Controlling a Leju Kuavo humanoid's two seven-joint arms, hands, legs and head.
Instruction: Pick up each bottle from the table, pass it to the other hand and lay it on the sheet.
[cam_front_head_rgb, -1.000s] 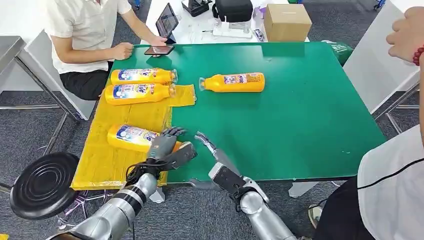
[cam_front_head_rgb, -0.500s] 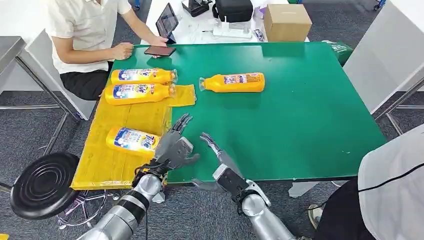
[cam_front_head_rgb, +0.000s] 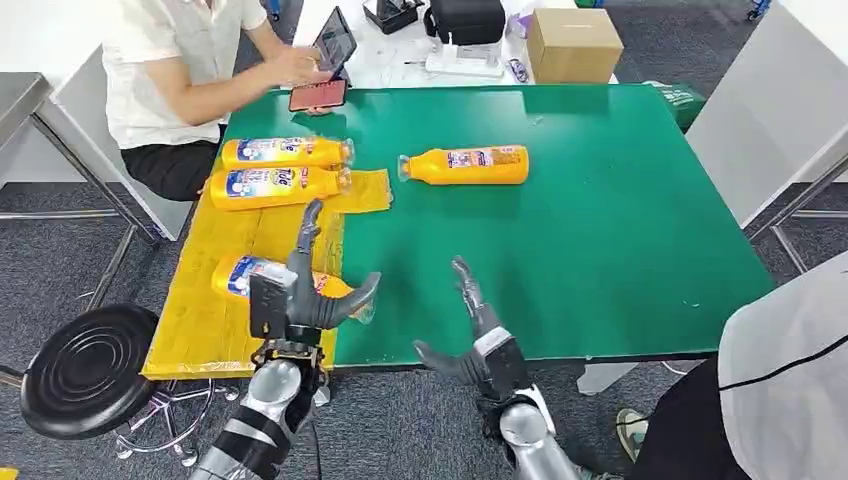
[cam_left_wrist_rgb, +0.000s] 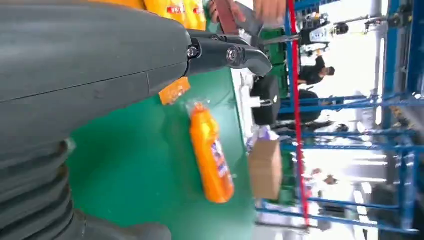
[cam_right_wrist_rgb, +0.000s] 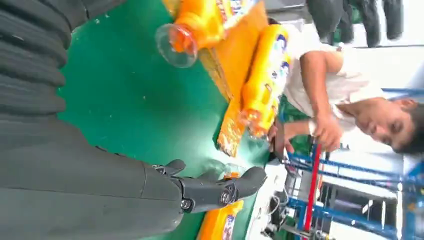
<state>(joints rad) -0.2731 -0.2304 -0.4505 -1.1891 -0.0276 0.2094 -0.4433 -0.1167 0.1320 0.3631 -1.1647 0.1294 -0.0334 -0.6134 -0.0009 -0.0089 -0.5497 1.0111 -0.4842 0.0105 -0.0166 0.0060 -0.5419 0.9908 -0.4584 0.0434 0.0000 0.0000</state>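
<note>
Four orange bottles with blue-and-white labels lie on their sides. Two bottles (cam_front_head_rgb: 285, 152) (cam_front_head_rgb: 275, 186) rest at the far end of the yellow sheet (cam_front_head_rgb: 215, 325). A third bottle (cam_front_head_rgb: 238, 274) lies on the sheet's near part, half hidden behind my left hand (cam_front_head_rgb: 300, 295), which is raised, open and empty with fingers pointing up. The fourth bottle (cam_front_head_rgb: 465, 165) (cam_left_wrist_rgb: 212, 155) lies alone on the green table (cam_front_head_rgb: 600, 230). My right hand (cam_front_head_rgb: 478, 335) hovers open and empty over the table's near edge. The right wrist view shows the near bottle's clear cap (cam_right_wrist_rgb: 174, 39).
A person in a white shirt (cam_front_head_rgb: 165, 60) sits at the far left corner handling a phone (cam_front_head_rgb: 318, 95) and a tablet. Another person in white (cam_front_head_rgb: 790, 390) stands at the near right. A black stool (cam_front_head_rgb: 85, 365) stands left of the sheet. A cardboard box (cam_front_head_rgb: 573, 43) sits beyond the table.
My left hand has risen from beside the near bottle, fingers turning upward. My right hand has moved right. The seated person has moved a hand to the tablet.
</note>
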